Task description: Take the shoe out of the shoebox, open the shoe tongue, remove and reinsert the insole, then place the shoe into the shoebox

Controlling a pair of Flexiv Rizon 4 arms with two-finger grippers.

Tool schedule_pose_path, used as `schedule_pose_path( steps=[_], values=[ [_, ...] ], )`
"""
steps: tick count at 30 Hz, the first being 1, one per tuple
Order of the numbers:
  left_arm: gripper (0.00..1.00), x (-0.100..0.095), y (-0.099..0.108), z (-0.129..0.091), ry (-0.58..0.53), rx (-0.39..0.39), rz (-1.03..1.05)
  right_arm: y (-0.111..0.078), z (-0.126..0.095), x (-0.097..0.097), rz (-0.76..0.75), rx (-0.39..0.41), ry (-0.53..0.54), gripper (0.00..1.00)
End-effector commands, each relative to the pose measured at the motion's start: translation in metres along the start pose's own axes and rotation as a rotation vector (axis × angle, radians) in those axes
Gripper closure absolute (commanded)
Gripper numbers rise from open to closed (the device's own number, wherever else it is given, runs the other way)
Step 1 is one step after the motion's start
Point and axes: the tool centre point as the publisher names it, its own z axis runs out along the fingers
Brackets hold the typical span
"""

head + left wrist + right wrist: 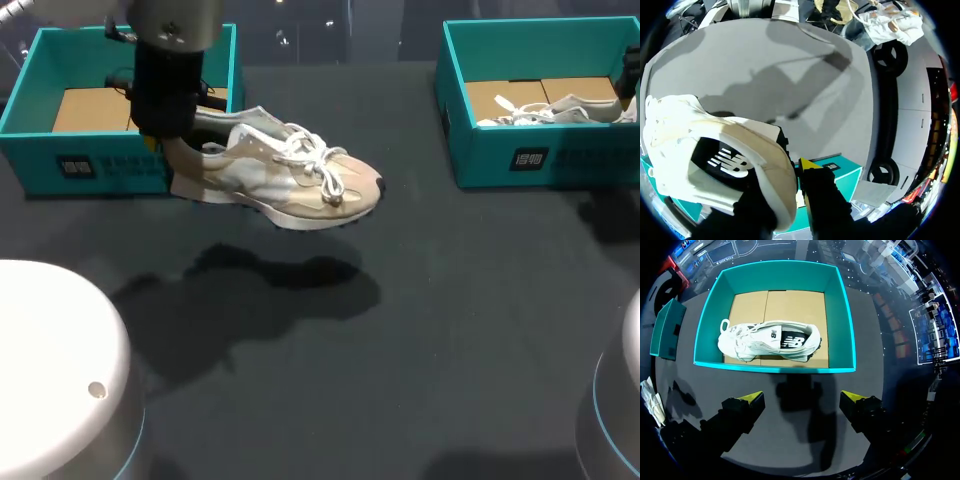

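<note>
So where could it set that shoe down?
Bare table lies between the left box and right box, and in front of them. Crowded only beside the left box, where the left gripper holds the shoe.

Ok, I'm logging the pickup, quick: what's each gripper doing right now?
Left gripper: shut on the shoe, at its heel.
Right gripper: open, holding nothing.
</note>
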Motion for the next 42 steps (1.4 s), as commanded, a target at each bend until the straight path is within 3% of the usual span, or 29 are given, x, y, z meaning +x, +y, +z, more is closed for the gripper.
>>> schedule_pose_path(
  steps=[1, 2, 17, 19, 25, 30, 35, 38, 42],
  values=[
    [1.00, -0.031, -0.013, 0.005, 0.020, -0.009, 0.005, -0.001, 0.000, 0.000, 0.000, -0.002, -0.001, 0.00],
    [1.00, -0.037, -0.017, 0.005, 0.018, -0.002, 0.019, -0.001, 0.000, 0.000, 0.000, -0.002, -0.001, 0.00],
    [1.00, -0.037, -0.017, 0.005, 0.018, -0.002, 0.019, -0.001, 0.000, 0.000, 0.000, -0.002, -0.001, 0.00],
    [1.00, -0.044, -0.018, 0.007, 0.006, 0.019, -0.002, -0.001, 0.000, 0.000, 0.000, -0.002, -0.001, 0.00],
    [1.00, -0.090, -0.040, 0.014, -0.011, 0.038, 0.006, -0.001, 0.000, 0.000, 0.000, -0.002, -0.001, 0.00],
    [1.00, -0.119, -0.053, 0.022, 0.007, 0.021, 0.039, -0.001, 0.000, 0.000, 0.000, -0.002, -0.001, 0.00],
    [1.00, -0.143, -0.062, 0.029, 0.015, 0.015, 0.063, -0.001, 0.000, 0.000, 0.000, -0.002, -0.001, 0.00],
    [1.00, -0.156, -0.065, 0.036, 0.025, 0.050, 0.064, -0.001, 0.000, 0.000, 0.000, -0.002, -0.001, 0.00],
    [1.00, -0.156, -0.065, 0.036, 0.025, 0.050, 0.064, -0.001, 0.000, 0.000, 0.000, -0.002, -0.001, 0.00]
  ],
)
